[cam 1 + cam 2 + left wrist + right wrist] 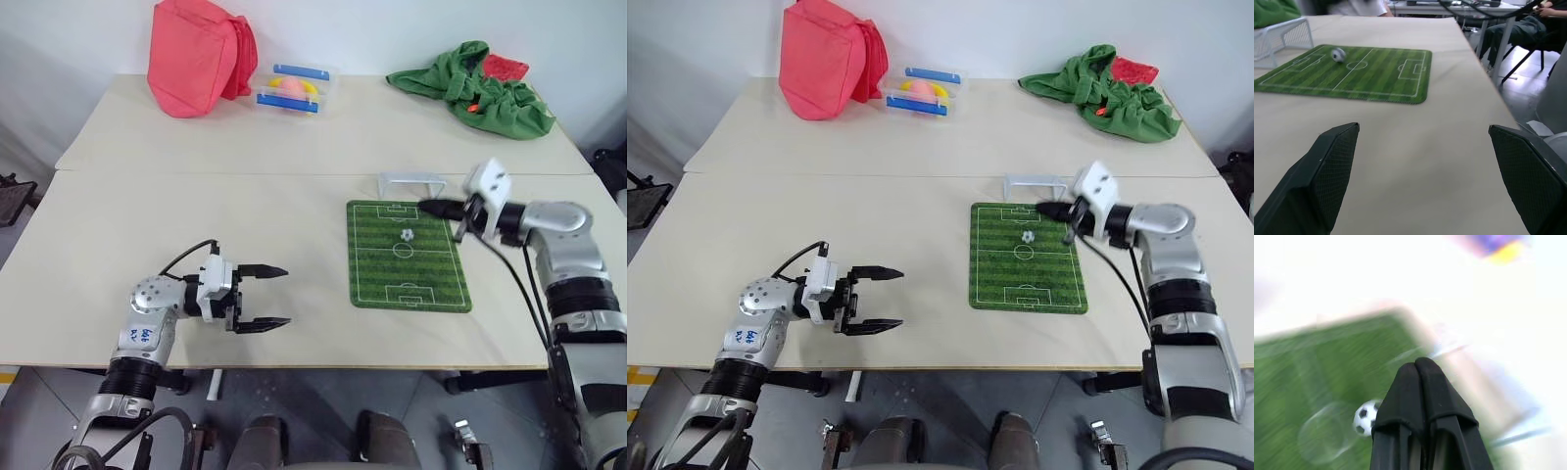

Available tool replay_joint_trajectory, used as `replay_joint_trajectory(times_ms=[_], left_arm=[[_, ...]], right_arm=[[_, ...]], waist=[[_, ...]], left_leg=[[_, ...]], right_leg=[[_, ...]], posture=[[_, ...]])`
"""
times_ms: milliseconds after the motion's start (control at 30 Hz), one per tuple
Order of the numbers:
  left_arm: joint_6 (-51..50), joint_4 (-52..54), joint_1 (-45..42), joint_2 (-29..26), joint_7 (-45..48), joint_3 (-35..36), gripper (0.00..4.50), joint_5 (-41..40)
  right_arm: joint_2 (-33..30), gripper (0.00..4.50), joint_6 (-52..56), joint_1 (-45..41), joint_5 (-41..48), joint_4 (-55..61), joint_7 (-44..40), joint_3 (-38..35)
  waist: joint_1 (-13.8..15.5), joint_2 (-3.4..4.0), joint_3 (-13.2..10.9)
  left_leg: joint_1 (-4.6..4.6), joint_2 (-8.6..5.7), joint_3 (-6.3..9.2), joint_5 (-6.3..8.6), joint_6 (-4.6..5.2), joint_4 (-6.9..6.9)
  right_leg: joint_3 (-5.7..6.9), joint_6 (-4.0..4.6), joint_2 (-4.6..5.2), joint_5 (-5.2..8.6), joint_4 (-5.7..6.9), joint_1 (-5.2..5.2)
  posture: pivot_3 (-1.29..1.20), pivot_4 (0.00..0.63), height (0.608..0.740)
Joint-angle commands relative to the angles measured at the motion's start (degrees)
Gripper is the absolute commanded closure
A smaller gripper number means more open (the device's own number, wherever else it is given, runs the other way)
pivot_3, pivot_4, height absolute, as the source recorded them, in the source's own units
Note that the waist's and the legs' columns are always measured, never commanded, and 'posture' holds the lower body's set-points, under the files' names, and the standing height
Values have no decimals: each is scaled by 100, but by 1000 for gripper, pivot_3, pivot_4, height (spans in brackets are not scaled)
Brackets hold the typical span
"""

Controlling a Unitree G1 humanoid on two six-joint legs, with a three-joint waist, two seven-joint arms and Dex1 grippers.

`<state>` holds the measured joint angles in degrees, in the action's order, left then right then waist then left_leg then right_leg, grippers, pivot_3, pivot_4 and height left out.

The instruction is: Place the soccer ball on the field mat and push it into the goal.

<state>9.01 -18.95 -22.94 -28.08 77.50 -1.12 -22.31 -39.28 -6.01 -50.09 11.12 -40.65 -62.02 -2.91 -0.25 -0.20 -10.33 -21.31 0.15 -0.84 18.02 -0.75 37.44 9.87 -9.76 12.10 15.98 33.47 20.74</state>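
Your right wrist view smears the field mat [1327, 382] and the desk [1352, 274]. Behind the closed fingers [1422, 396], the soccer ball [1365, 417] is partly hidden at their 9 o'clock.

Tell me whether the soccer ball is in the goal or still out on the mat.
Out. The soccer ball lies on the field mat near the centre circle, apart from the goal.

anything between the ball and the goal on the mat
Nothing. In the left eye view, only bare mat with its white lines lies between the ball and the goal; the shut right tool hovers off to the side.
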Motion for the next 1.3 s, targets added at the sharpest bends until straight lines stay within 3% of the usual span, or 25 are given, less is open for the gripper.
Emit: replay_joint_trajectory(times_ms=[33, 167, 500, 600, 967, 1300], left_arm=[[123, -36, -47, -2, -49, 101, 0, -10], [106, -148, 29, 21, -312, 293, 0, -60], [-98, -109, 104, 77, -914, 775, 0, -233], [-400, 49, 78, 87, -1223, 983, 0, -424], [-1044, 79, -47, -202, -1453, 1549, 0, -789], [-1305, 50, -53, -259, -1269, 1583, 0, -831]], right_arm=[[-61, 4482, 233, 240, 288, 743, 24, -243], [-360, 4482, 833, 932, 503, 1555, -35, -465], [-1088, 4482, 1537, 2377, 813, 1910, -380, -964], [-1184, 3842, 1400, 2519, 896, 1770, -485, -1147], [-1471, 160, 449, 2424, 830, 172, -1222, -1274], [-1369, 31, 302, 2496, 956, -26, -1251, -1518]], waist=[[0, 0, 0], [26, 0, 0], [-15, 0, 0], [-13, 0, 0], [7, -1, -1], [1, -1, -1]], left_leg=[[0, 0, -1, 0, 0, -4], [-1, -1, 0, 0, 0, -8], [6, 0, -11, 0, 1, -4], [7, 1, -13, 0, 1, 1], [7, 1, -13, 0, 1, 3], [8, 1, -13, 0, 1, 6]], right_leg=[[0, 0, 0, 0, -1, 2], [1, 0, 0, 0, -3, 1], [-5, 0, 0, 0, -4, -2], [-8, 0, 0, 0, -2, -2], [-9, -1, 0, 0, -4, -5], [-10, -1, 0, 0, -2, -6]], posture=[[0, 150, 740], [0, 150, 740], [0, 150, 740], [0, 150, 740], [0, 150, 740], [0, 150, 740]])
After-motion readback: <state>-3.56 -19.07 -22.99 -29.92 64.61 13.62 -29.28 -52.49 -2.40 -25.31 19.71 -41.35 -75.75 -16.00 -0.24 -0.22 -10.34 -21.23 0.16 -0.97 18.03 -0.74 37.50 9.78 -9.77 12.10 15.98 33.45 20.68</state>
